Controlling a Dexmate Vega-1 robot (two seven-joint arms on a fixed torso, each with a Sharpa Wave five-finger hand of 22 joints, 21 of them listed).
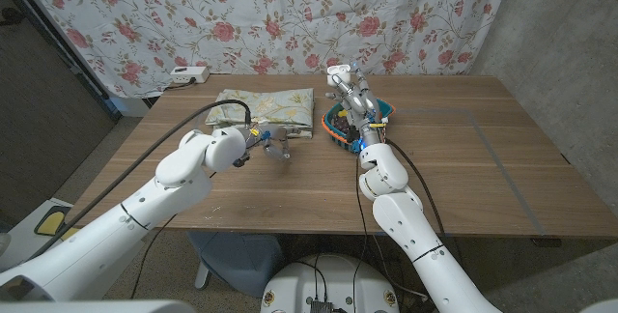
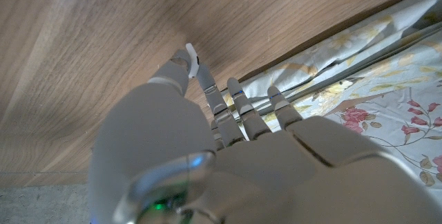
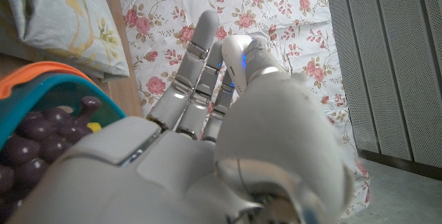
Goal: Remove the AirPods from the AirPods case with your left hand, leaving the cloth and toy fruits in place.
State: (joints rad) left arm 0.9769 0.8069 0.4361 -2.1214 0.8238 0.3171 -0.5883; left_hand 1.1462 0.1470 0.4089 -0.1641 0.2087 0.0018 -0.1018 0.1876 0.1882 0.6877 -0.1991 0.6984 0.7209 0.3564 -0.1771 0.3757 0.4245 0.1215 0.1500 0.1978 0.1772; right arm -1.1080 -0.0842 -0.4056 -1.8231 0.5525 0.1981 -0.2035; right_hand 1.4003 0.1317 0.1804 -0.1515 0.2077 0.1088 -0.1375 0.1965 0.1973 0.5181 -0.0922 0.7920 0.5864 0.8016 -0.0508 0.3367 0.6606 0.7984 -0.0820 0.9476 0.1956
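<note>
My right hand [image 1: 351,96] is raised over the fruit basket and holds a small white AirPods case [image 1: 336,70] at its fingertips; the glossy white case [image 3: 237,52] sits between thumb and fingers. My left hand [image 1: 274,144] hangs just above the table in front of the folded floral cloth [image 1: 266,110]. It pinches a small white AirPod [image 2: 191,53] between thumb and a finger, close to the wood. The cloth [image 2: 373,86] lies just beyond the fingers.
A teal basket with an orange rim [image 1: 334,126] holds toy fruits, among them purple grapes [image 3: 38,137], beside the cloth. A white power strip [image 1: 187,74] lies at the table's far left edge. A floral curtain hangs behind the table. Bare wood stretches to the right.
</note>
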